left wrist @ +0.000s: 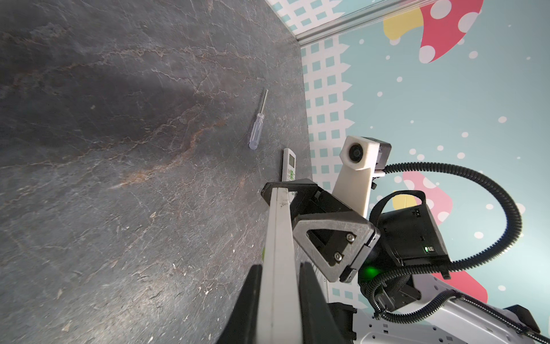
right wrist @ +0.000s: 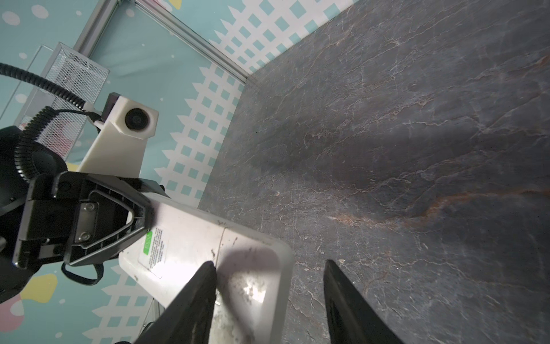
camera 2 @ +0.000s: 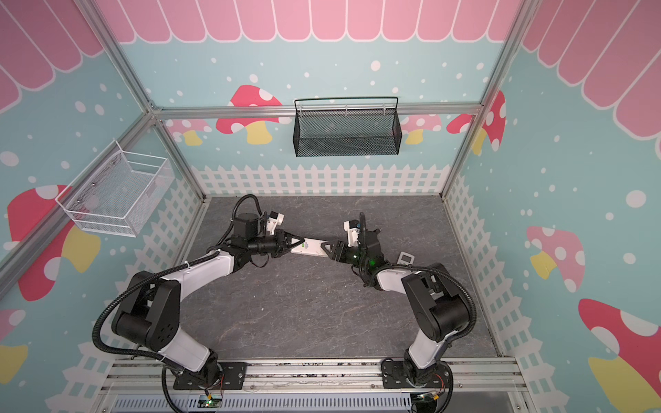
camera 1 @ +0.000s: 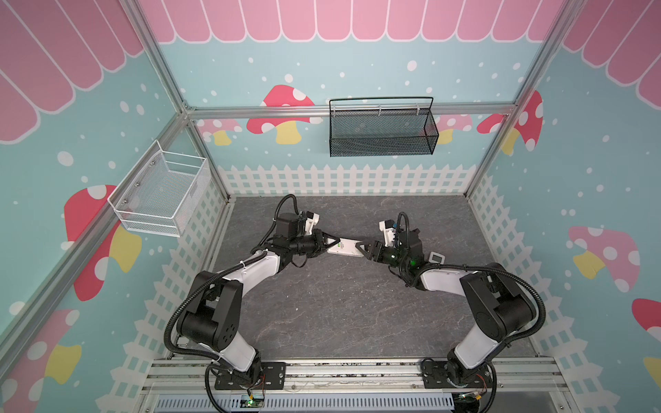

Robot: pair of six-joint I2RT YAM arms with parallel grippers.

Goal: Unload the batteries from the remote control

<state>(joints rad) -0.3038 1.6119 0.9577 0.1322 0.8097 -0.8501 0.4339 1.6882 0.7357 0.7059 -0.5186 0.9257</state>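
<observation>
A white remote control (camera 1: 346,246) (camera 2: 311,247) hangs above the middle of the table between my two grippers. My left gripper (camera 1: 331,240) (left wrist: 281,266) is shut on one end of it, clamping its two faces. In the right wrist view the remote's back (right wrist: 190,238) shows, with a green-marked label (right wrist: 153,250) and a closed cover (right wrist: 253,268). My right gripper (camera 1: 361,247) (right wrist: 269,263) is open around the cover end. One of its fingers (right wrist: 205,286) touches the cover's seam; the other stands clear of the remote. The batteries are hidden.
A clear-handled screwdriver (left wrist: 257,125) and a second small remote (left wrist: 289,165) (camera 1: 436,257) lie on the table behind my right arm. A white wire basket (camera 1: 161,193) hangs on the left wall and a black mesh basket (camera 1: 382,132) on the back wall.
</observation>
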